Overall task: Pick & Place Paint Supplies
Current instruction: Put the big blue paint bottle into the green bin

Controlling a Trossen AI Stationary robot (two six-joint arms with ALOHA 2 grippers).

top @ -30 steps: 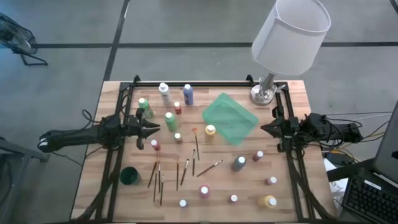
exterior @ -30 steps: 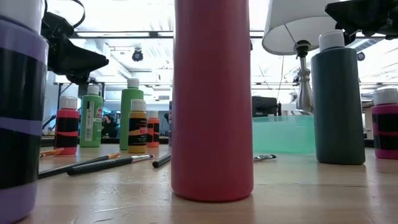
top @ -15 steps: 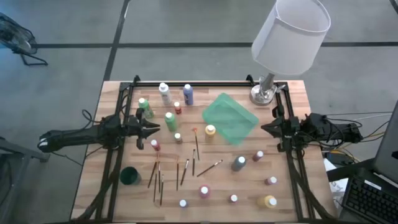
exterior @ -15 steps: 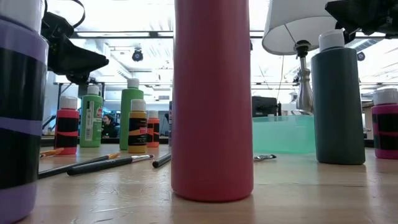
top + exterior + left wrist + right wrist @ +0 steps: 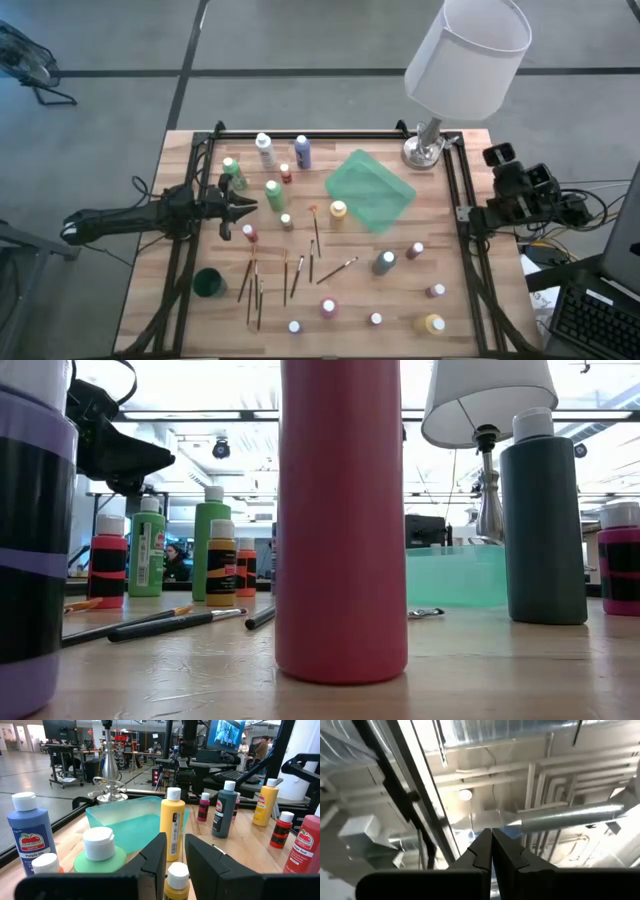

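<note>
Just ahead of left hand [image 5: 174, 854], slightly parted and empty, small yellow bottle [image 5: 177, 881], right hand [image 5: 491, 851] shut

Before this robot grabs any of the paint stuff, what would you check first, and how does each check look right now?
1. Left gripper near the bottles: ok, it hovers among them over the table's left side.
2. Left fingers parted: ok, a narrow gap, nothing held.
3. Right gripper ready: not ok, shut and pointing at the ceiling, off the table's right edge.
4. Green tray free: ok, nothing inside.
5. Bottles upright: ok for the yellow bottle and the rest.
</note>
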